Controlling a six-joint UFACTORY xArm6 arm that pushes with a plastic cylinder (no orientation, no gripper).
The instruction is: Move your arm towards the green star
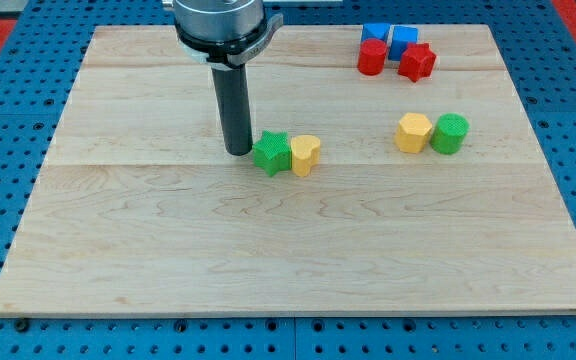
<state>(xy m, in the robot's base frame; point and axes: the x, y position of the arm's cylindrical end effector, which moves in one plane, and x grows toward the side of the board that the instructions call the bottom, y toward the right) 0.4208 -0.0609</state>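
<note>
Right now my tip [239,151] sits on the tabletop [168,260] just to the left of the green star [272,153], a little above the frame's centre. From this angle I cannot tell whether it touches the star or stands a hair apart. I have no fingers to release or clench: I end in a plain dark rod, so nothing is being grasped.

The green star lies touching a yellow heart [306,155] on its right side. Well apart, toward the right of the frame, a yellow hexagon-like block [414,132] sits against a green cylinder [449,133]. In the upper right a cluster gathers: a red cylinder [371,57], a red star [417,62], and two blue blocks [389,38] behind them whose shapes I cannot make out.

By my judgement the approach is essentially finished, since I only need to be near the star. The risk from here is overshooting. If I press on rightward, I would shove the star into the yellow heart and slide both across the wood, disturbing a pair I was never asked to move. An off-centre push against one of the star's points could also spin it away from me.
</note>
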